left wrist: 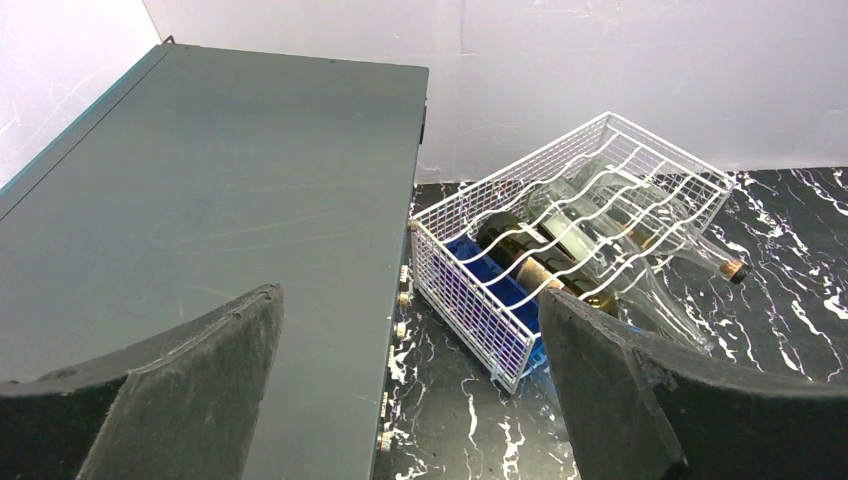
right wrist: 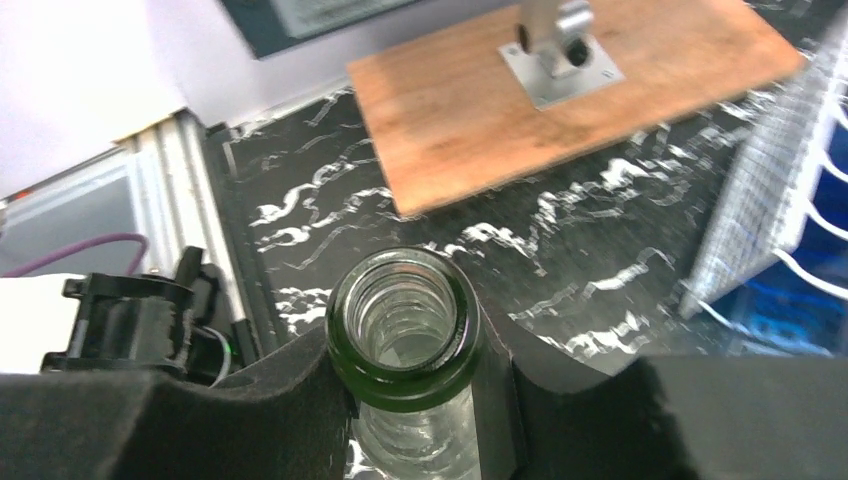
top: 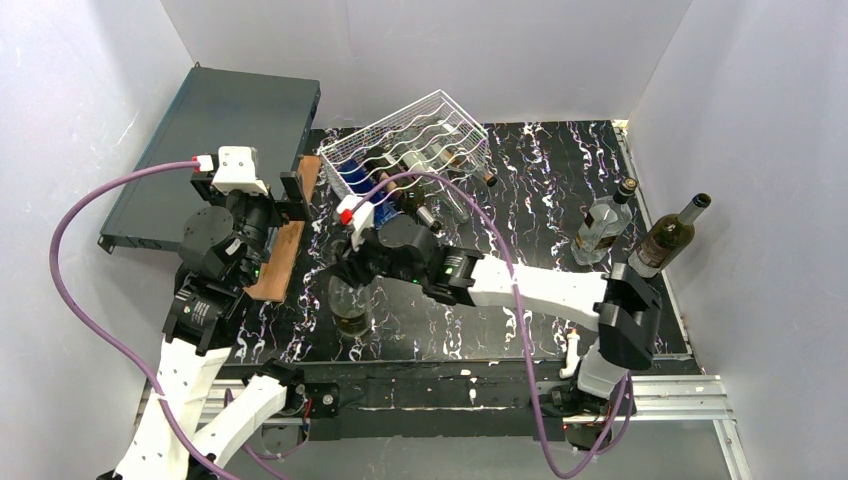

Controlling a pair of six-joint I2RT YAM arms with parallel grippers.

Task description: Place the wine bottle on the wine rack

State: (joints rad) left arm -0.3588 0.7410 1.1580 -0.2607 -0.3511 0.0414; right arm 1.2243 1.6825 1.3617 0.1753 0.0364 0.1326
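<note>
A clear green-tinted wine bottle [top: 350, 305] stands upright on the black marble table, left of centre near the front. My right gripper [top: 352, 268] is shut on its neck. In the right wrist view the open bottle mouth [right wrist: 405, 325] sits between the black pads of that gripper [right wrist: 415, 395]. The white wire wine rack [top: 415, 145] stands at the back centre, tilted, with several bottles lying in it; it also shows in the left wrist view [left wrist: 580, 220]. My left gripper [top: 297, 195] is open and empty, its jaws wide apart [left wrist: 410, 300], beside the rack's left end.
A flat dark grey box [top: 220, 140] lies at the back left. A wooden board [top: 280, 255] with a metal bracket sits left of the bottle. Two more bottles, one clear [top: 600, 225] and one dark [top: 670, 235], stand at the right edge.
</note>
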